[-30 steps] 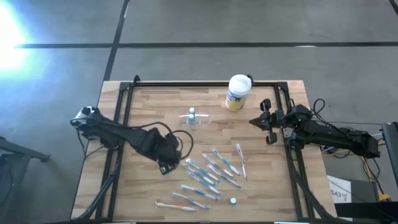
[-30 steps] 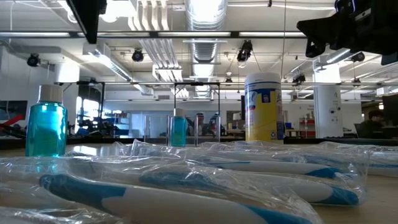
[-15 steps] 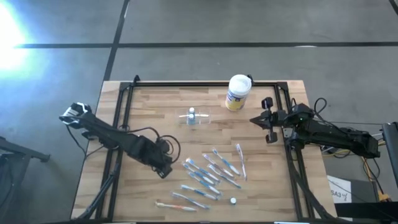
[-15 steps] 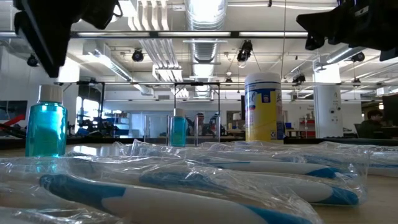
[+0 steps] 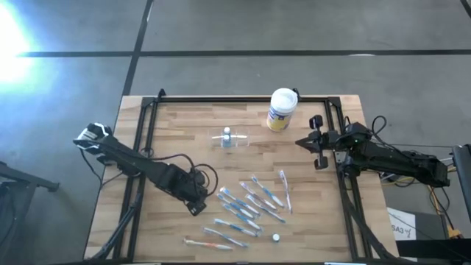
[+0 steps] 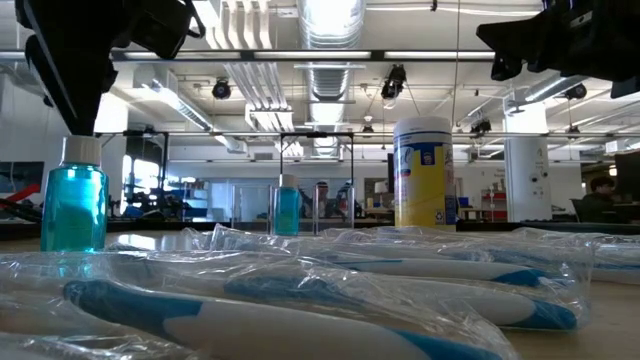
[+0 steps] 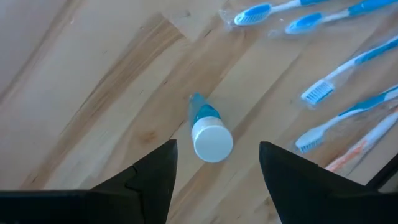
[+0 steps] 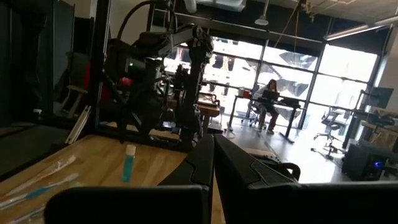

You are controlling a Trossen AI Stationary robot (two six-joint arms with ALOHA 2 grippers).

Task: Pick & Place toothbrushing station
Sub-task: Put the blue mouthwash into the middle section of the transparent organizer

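Currently left gripper point(image 5: 197, 205) hangs open above a small blue bottle point(image 7: 208, 130) on the table point(image 5: 176, 132). Right gripper point(image 5: 312, 142) closed, empty, well apart from the toothbrushing station point(image 5: 229, 139).

From above I can barely make out the toothbrushing station point(image 5: 229, 141), too small and clear to read, while in my low view the left gripper point(image 6: 75, 60) is cut off at the top edge.

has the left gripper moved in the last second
Yes. In the high view the left gripper has shifted toward the table's near edge, farther from the white canister, and now sits open above a small blue bottle beside the wrapped toothbrushes.
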